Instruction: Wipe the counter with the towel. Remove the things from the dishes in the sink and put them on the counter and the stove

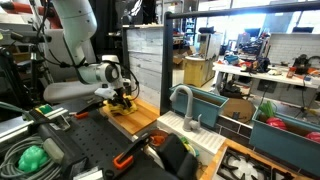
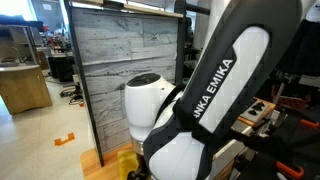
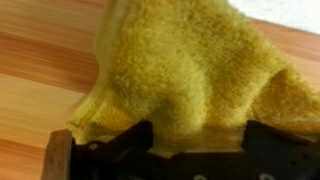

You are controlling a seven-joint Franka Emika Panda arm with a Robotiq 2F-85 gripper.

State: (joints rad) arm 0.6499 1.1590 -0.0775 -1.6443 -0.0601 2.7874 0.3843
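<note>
A yellow towel [image 3: 190, 70] lies bunched on the wooden counter [image 3: 40, 70]. In the wrist view my gripper [image 3: 197, 140] is right over it. The two dark fingers stand wide apart with a thick fold of towel between them, so the gripper looks open around the towel. In an exterior view the gripper [image 1: 120, 95] points down onto the towel [image 1: 124, 104] at the far left end of the counter [image 1: 140, 120]. In an exterior view my arm hides the gripper, and only a corner of the towel [image 2: 124, 158] shows. The white sink [image 1: 210, 103] with its faucet [image 1: 183, 100] stands further along.
A grey panelled wall [image 1: 145, 60] rises just behind the counter. A stove top [image 1: 250, 165] lies past the sink. A teal bin [image 1: 285, 125] holds red things. Black gear and a green object [image 1: 30, 157] sit in the foreground.
</note>
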